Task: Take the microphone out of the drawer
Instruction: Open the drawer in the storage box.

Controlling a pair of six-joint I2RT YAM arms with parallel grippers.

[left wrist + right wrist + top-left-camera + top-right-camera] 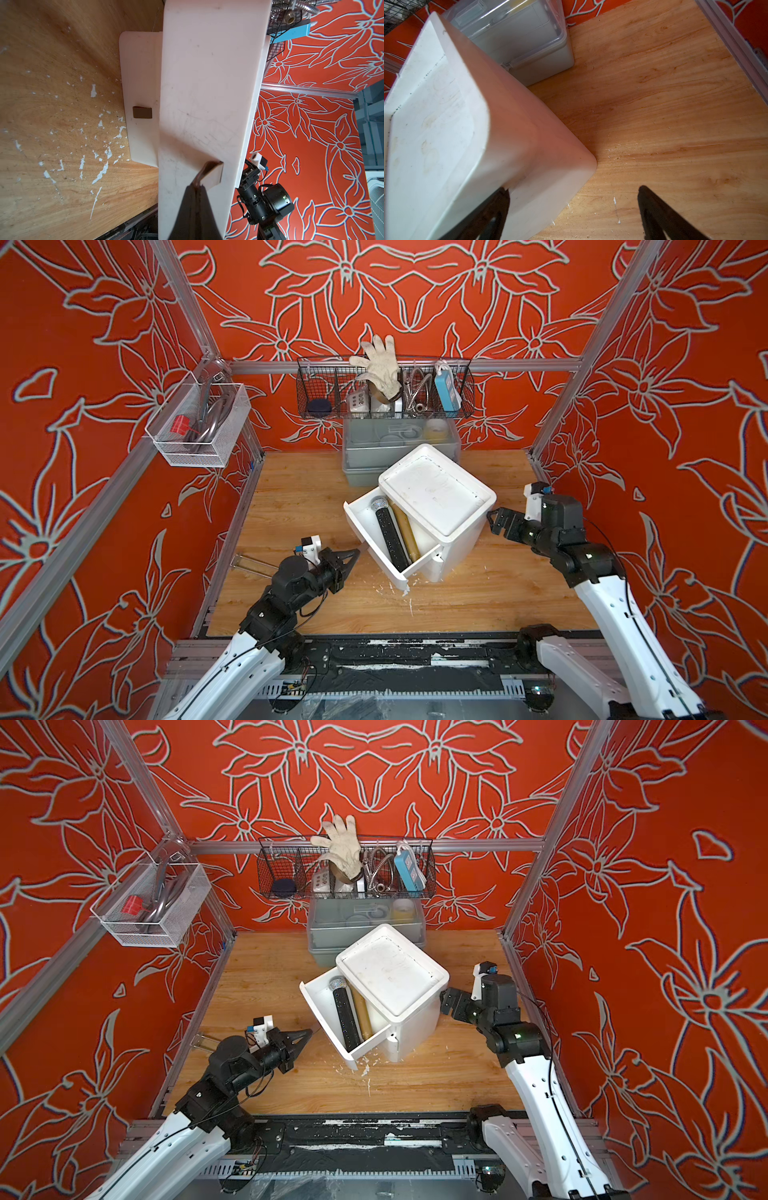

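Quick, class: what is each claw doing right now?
Left claw: closed on the brown pull tab of the drawer.
Right claw: open, holding nothing, one finger against the white cabinet.

Left arm (pixel 241 668), right arm (pixel 615 614): white moulded shells, black cylindrical joints, thin black cables outside. Wrists: white camera mounts, blue connectors. Left pincer (pixel 355 552), right pincer (pixel 492 521): black, tapered fingers.

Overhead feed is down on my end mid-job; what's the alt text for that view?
A black microphone lies beside a tan cylinder in the open drawer of a white cabinet on the wooden table. The left gripper is shut on the drawer's front; the right gripper hangs open beside the cabinet's opposite side.
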